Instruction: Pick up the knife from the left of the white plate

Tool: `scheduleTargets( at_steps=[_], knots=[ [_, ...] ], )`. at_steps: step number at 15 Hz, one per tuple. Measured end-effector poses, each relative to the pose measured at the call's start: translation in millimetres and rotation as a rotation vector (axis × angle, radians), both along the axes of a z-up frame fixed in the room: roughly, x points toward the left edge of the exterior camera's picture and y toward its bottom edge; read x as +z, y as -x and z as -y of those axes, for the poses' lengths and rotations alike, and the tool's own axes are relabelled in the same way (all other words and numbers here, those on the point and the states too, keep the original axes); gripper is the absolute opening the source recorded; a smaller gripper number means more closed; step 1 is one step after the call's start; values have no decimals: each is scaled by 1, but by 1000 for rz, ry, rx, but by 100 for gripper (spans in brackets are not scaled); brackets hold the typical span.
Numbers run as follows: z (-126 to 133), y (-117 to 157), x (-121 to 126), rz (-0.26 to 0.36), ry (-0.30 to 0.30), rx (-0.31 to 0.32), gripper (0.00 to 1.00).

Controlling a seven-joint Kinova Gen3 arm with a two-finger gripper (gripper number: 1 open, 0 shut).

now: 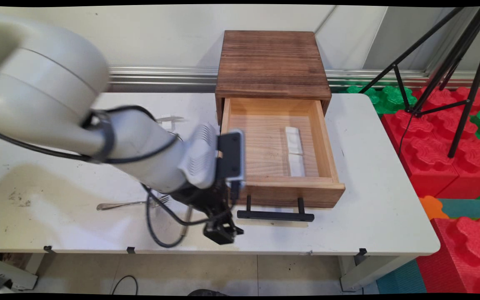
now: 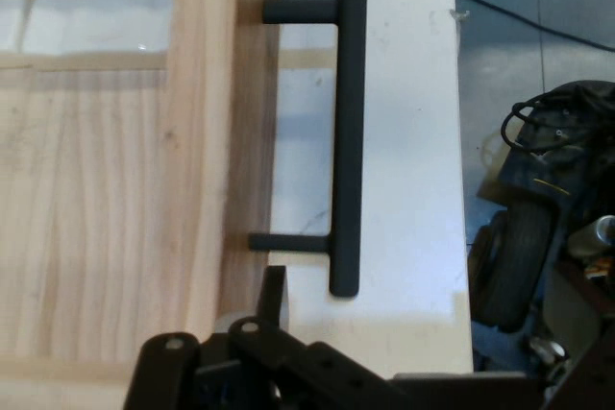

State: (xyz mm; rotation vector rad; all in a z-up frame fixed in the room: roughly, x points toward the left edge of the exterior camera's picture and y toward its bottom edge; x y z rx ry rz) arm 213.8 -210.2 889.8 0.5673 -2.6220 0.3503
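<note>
Dark-stained, grained cabinet top (image 1: pixel 272 62); pale wood drawer (image 1: pixel 331 189) with black handle (image 1: pixel 275 215); white blocks (image 1: pixel 295 151) inside; white counter (image 1: pixel 381 200); silver fork (image 1: pixel 133 203).

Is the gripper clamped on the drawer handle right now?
No: in the hand view the black handle stands free, with the gripper off beside its end, touching nothing.

Cabinet (image 1: pixel 271 62) at table's (image 1: pixel 369 175) far edge, drawer (image 1: pixel 279 166) pulled out toward near side. Two packets (image 1: pixel 295 151) end to end in drawer, right of centre. Handle (image 1: pixel 275 215) on drawer front. Gripper (image 1: pixel 222 231) just left of handle, near table's front edge. Fork (image 1: pixel 133 203) lies left of gripper. Tripod (image 1: pixel 452 62) off table, far right.
</note>
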Motion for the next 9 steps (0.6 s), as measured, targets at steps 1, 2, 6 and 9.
scheduleTargets(
  at_steps=[1,2,6,9],
  knots=[
    [-4,-8,6,-5,6,-4,100],
    [-8,-16,12,-11,12,-7,100],
    [-21,-47,35,-33,30,-10,100],
    [-25,-73,54,-48,44,-3,100]
  ],
)
